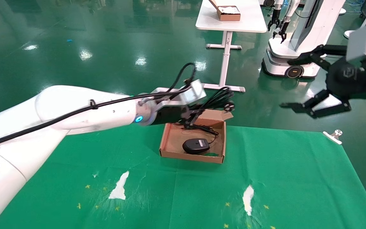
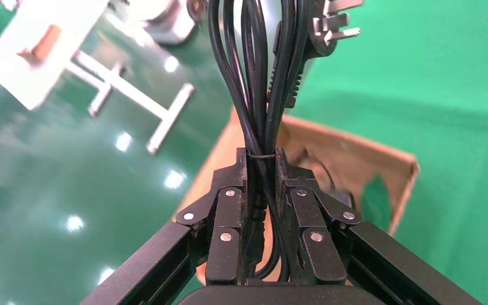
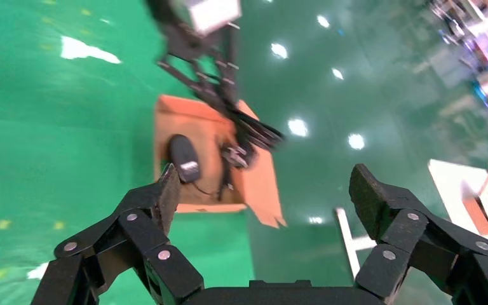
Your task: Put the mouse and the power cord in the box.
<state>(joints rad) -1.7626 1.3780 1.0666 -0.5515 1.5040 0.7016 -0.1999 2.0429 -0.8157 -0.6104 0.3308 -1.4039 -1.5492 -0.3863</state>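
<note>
While above the box (image 1: 170, 140), left fingers (image 2: 229, 219) around power cord (image 2: 260, 95); right fingers (image 3: 165, 194) spread.

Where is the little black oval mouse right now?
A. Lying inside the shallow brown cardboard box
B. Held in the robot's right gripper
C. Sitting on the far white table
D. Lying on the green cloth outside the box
A. The small black oval mouse lies on the floor of the shallow brown cardboard box, while the left gripper holds the thick black power cord over it and the right gripper hangs open and empty.
</note>
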